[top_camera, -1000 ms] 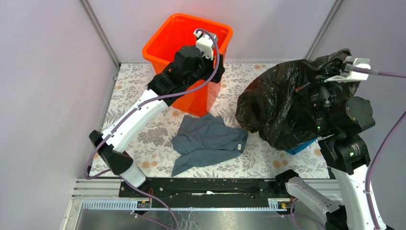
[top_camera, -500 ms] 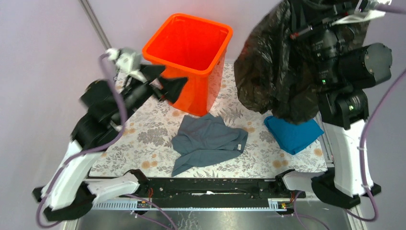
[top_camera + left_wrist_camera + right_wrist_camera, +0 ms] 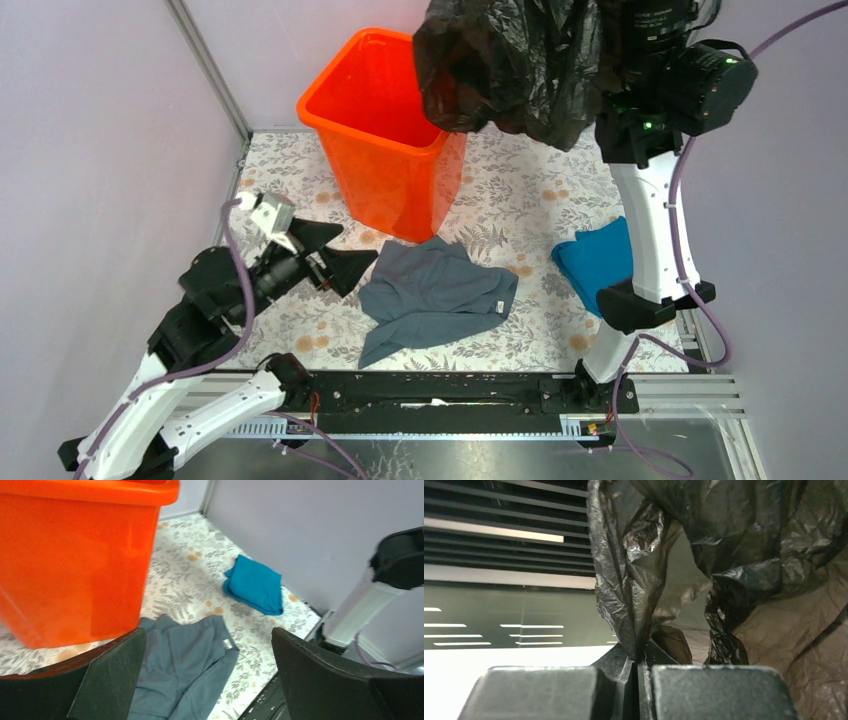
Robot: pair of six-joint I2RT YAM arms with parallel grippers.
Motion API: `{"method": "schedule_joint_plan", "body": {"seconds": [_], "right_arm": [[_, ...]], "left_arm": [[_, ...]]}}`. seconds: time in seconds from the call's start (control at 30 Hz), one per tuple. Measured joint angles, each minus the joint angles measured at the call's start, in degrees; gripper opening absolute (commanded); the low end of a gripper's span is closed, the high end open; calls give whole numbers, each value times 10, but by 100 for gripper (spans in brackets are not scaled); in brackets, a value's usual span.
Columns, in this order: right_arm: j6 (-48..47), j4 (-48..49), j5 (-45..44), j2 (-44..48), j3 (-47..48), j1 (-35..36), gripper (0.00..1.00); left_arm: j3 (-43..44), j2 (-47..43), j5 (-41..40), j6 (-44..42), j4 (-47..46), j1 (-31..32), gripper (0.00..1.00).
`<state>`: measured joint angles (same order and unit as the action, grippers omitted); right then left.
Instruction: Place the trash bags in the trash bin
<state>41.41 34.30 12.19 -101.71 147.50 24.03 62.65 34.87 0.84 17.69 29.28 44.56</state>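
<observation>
The orange trash bin stands upright at the back of the table, and its side fills the left of the left wrist view. The black trash bag hangs high in the air from my right gripper, its lower edge over the bin's right rim. In the right wrist view my right gripper is shut on a pinched fold of the bag. In the top view the right gripper is out of the frame, past the top edge. My left gripper is open and empty, high above the table at the front left of the bin.
A grey cloth lies crumpled on the floral table in front of the bin, also in the left wrist view. A blue folded cloth lies at the right by the right arm's base. Walls close in on both sides.
My right arm has lifted the bag up and swung it left, from the right side to above the bin's right rim. My left arm has drawn back from the bin.
</observation>
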Motion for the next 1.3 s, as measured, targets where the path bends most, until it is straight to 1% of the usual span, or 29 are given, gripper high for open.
{"method": "schedule_joint_plan", "body": {"seconds": [0.07,0.13,0.2,0.27,0.37,0.47,0.53,0.6,0.73,0.77,0.8,0.83,0.9,0.93,0.97,1.03,1.13,1.2,1.3], "right_arm": [[36,25,-8,7,-37,0,0],[66,40,-10,23,-87,0,0],[92,49,-10,38,-128,0,0],[120,60,-10,47,-152,0,0],[153,73,-10,49,-152,0,0],[177,73,-10,49,-134,0,0],[191,74,-10,54,-125,0,0],[202,75,-10,62,-123,0,0],[222,82,-12,81,-123,0,0],[227,85,-11,86,-124,0,0],[231,88,-12,92,-126,0,0],[235,92,-11,101,-132,0,0],[239,98,-11,119,-150,0,0],[240,99,-10,132,-164,0,0],[239,100,-9,143,-175,0,0],[234,101,-5,173,-212,0,0],[212,98,5,227,-281,0,0],[190,96,9,259,-321,0,0],[158,86,10,286,-355,0,0]], "left_arm": [[-13,-22,16,9,-10,0,99],[-11,-34,25,16,-40,0,99],[-2,-25,21,19,-80,0,99],[17,5,2,19,-124,0,99],[75,89,-53,13,-181,0,99],[108,170,-74,-9,-250,-1,99],[124,216,-66,-24,-276,-1,99],[158,279,-42,-32,-290,-1,99],[228,388,-8,-30,-296,0,99],[238,408,-8,-28,-298,0,95],[246,426,-8,-27,-301,0,87],[253,443,-8,-27,-305,0,76],[266,470,-14,-25,-310,0,50],[273,480,-18,-24,-314,0,38],[283,492,-28,-35,-320,0,30],[296,506,-50,-49,-341,0,20],[309,511,-99,-89,-382,1,10],[332,513,-137,-126,-408,-1,7],[375,516,-187,-177,-444,-10,7]]}}
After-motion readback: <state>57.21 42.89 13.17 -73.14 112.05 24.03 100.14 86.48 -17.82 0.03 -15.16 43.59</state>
